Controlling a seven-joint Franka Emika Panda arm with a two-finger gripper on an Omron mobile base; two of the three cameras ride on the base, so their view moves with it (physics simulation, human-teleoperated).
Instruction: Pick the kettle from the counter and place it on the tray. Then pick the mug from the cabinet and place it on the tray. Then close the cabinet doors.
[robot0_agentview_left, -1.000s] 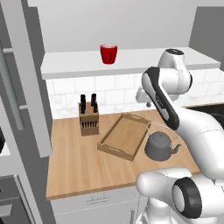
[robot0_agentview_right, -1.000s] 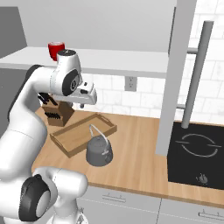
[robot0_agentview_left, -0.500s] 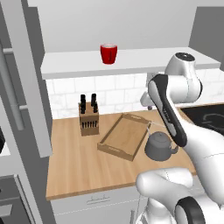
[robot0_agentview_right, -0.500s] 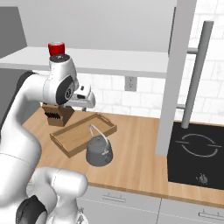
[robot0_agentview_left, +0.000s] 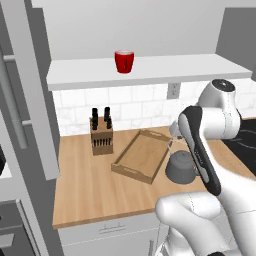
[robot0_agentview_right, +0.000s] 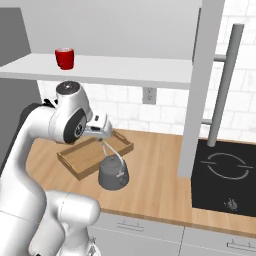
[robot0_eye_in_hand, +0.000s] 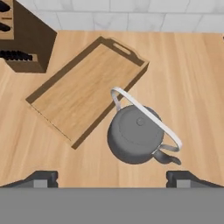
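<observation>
Here the kettle (robot0_eye_in_hand: 136, 134) stands on the counter (robot0_agentview_left: 95, 190), just beside the long near edge of the tray (robot0_eye_in_hand: 83, 94), outside it, with its wire handle arched over the lid and the spout pointing away from the tray. The tray lies bare and skewed on the wood. A wooden knife block (robot0_agentview_left: 101, 136) stands near the tray's far side, against the tiled wall; in the hand view it is cut off at the top left corner. The mug (robot0_agentview_left: 124, 61) sits upright on the white shelf of the cabinet (robot0_agentview_left: 150, 70), well above the counter. One of the cabinet doors (robot0_agentview_right: 202, 85) stands swung out between the kettle and a black hob (robot0_agentview_right: 227, 175); the other door is cut off at the left edge of the left base view. The gripper (robot0_eye_in_hand: 111, 177) hangs above the kettle with its jaws spread wide and nothing between them; its fingertips (robot0_eye_in_hand: 41, 177) just show at the bottom of the hand view. In the base views the white forearm covers part of the kettle. Compared with the earlier frames, the arm has swung further over the kettle; kettle, tray and mug lie where they were.
</observation>
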